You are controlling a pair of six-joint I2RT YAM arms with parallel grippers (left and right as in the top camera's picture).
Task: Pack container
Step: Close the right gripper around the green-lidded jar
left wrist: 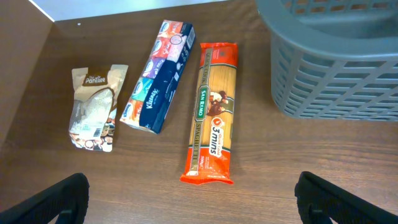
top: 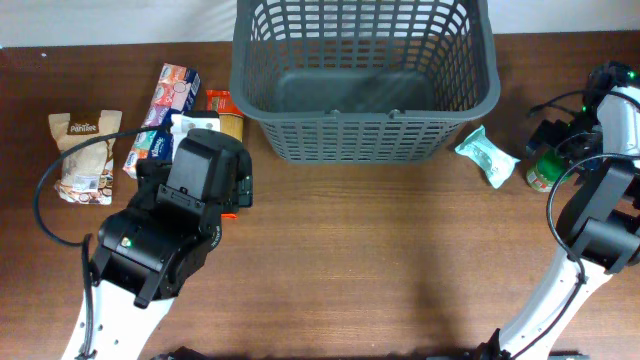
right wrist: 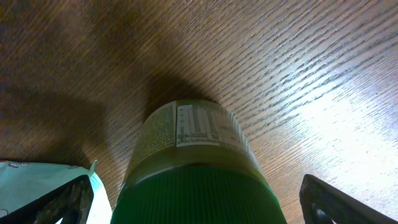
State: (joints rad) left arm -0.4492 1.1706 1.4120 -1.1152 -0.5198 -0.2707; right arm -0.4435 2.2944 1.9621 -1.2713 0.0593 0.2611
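Observation:
The dark grey slotted basket (top: 360,80) stands at the back middle of the table; its corner shows in the left wrist view (left wrist: 336,62). My left gripper (left wrist: 193,199) is open and empty, above the table just short of the orange spaghetti packet (left wrist: 211,112). Left of the packet lie a blue tissue pack (left wrist: 158,78) and a beige grain bag (left wrist: 93,106). My right gripper (right wrist: 199,199) is open, its fingers either side of a green-lidded jar (right wrist: 193,162), not touching it. The jar stands right of the basket (top: 541,172).
A pale green pouch (top: 486,156) lies between the basket and the jar; its edge shows by my right gripper's left finger (right wrist: 37,180). The left arm's body (top: 170,230) covers part of the packets in the overhead view.

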